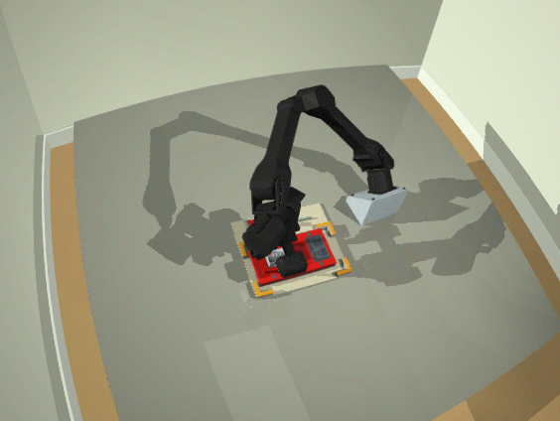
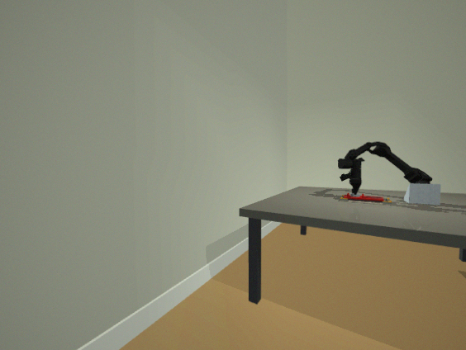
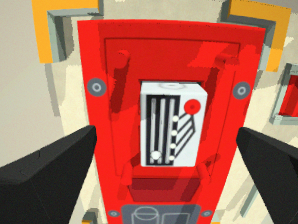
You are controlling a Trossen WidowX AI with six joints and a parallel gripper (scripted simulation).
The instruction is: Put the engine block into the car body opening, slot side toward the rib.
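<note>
The white engine block (image 3: 172,132) (image 1: 274,257) sits upright in the opening of the red car body (image 3: 92,55) (image 1: 325,263) (image 2: 372,199). Its black stripes and red disc face up. A thin dark gap shows along its far edge in the wrist view, and part of its far side stands in sight. Whether it is fully down cannot be told. The rib and the slot are not clearly seen. My gripper (image 3: 168,133) (image 2: 355,193) is wide open, with one black finger on each side of the block and space between each finger and it.
The car body lies on a cream board (image 1: 318,213) (image 3: 65,100) with orange corner brackets (image 1: 344,266) (image 3: 42,30). Red posts (image 3: 122,57) rise around the opening. A small red piece in a grey frame (image 3: 280,120) shows at the right. The arm's pale base block (image 1: 377,206) (image 2: 425,194) stands nearby.
</note>
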